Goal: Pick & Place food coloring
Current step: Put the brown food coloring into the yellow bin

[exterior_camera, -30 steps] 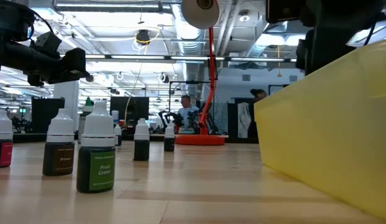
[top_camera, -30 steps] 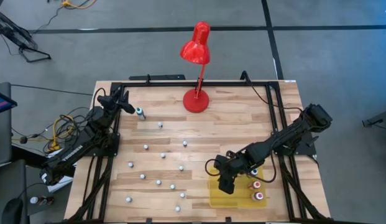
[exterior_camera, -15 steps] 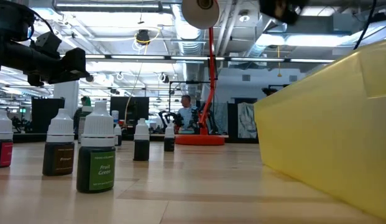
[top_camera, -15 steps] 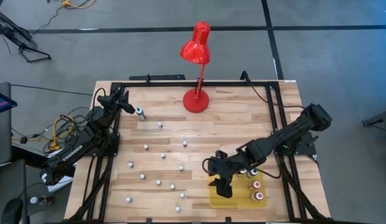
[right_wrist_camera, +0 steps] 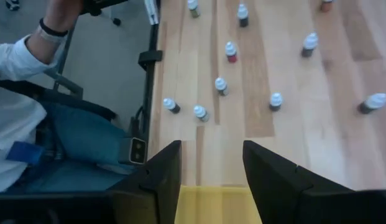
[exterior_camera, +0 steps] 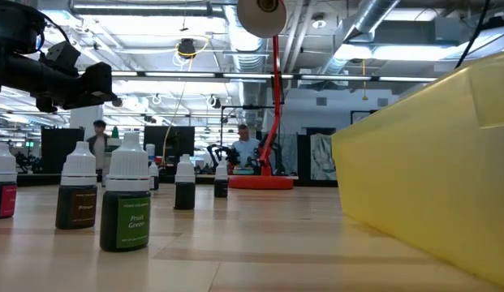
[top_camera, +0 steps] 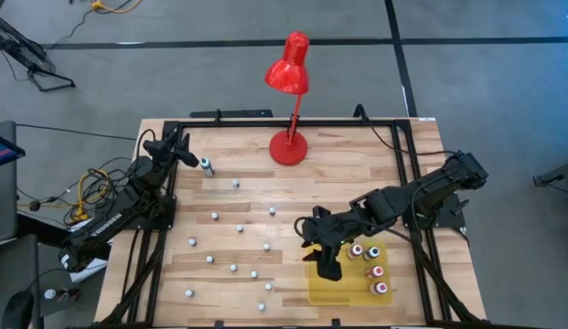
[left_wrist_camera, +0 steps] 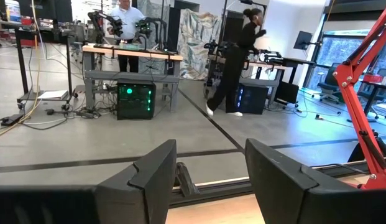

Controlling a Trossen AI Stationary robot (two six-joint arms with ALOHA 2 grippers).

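Several food coloring bottles (top_camera: 233,268) with pale caps stand on their bases over the left half of the wooden table; in the low view a green one (exterior_camera: 126,203) is nearest. More bottles (top_camera: 377,271) stand in the yellow tray (top_camera: 343,291) at the near right. My right gripper (top_camera: 327,265) hangs open above the tray's left part, tipped downward, with nothing between its fingers (right_wrist_camera: 161,171). My left gripper (top_camera: 187,155) waits open at the far left edge beside one bottle (top_camera: 207,166).
A red desk lamp (top_camera: 288,146) stands at the table's far middle. A black frame (top_camera: 265,123) runs around the table's edge. A person in a white sleeve (right_wrist_camera: 18,56) sits beyond the table's edge in the right wrist view. The yellow tray wall (exterior_camera: 430,162) fills the low view's right.
My right gripper has risen from the tray, leaving the top of the low view, drifted slightly toward the table's left, and rolled at the wrist. A bottle now shows at the tray's far middle, where my right arm hid it.
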